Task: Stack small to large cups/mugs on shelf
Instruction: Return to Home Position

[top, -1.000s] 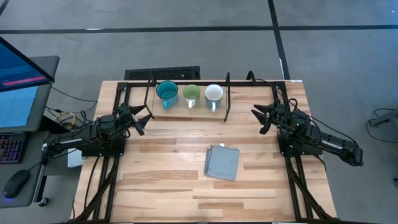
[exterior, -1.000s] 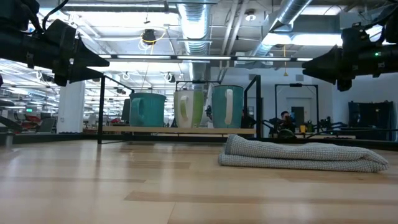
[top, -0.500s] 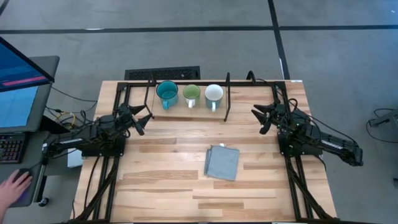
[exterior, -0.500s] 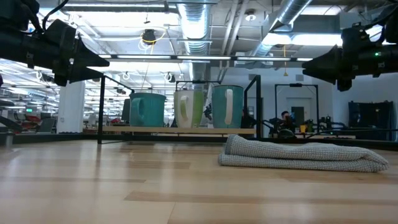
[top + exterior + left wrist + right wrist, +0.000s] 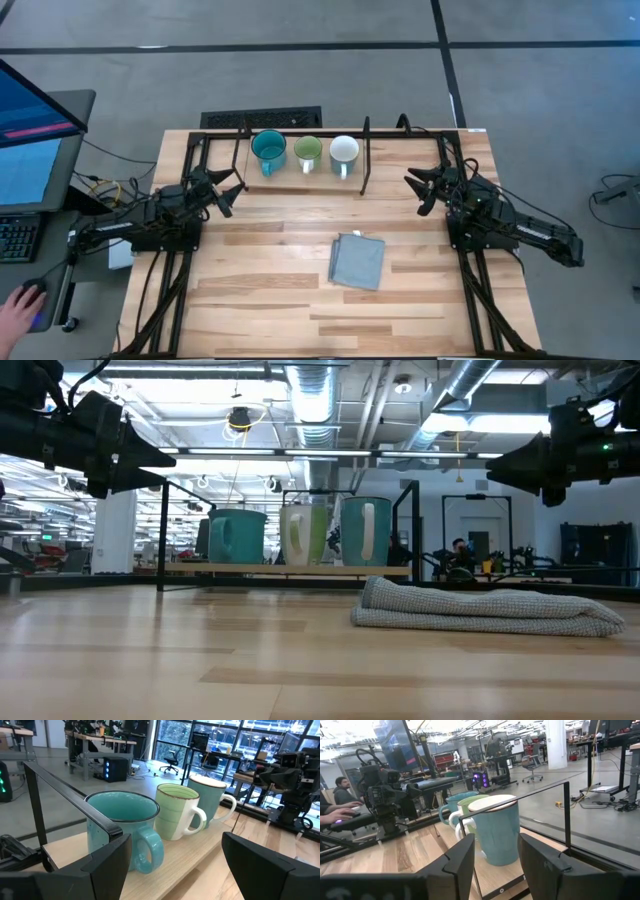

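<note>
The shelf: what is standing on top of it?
Three mugs stand in a row on the wood base of the shelf: a blue mug, a green mug and a white mug. From above, all look empty. The wood directly under each mug is covered.

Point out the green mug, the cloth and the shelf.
green mug [image 5: 307,151]: high view, its open inside.
cloth [image 5: 357,261]: high view, middle of the fold.
shelf [image 5: 190,570]: low view, front edge of its wood base.

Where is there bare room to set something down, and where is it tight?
Free: the table strip between shelf and cloth, flanked by the open left gripper and right gripper; also the stretch on the cloth's side away from the shelf. Crowded: the shelf, filled by three mugs side by side.
</note>
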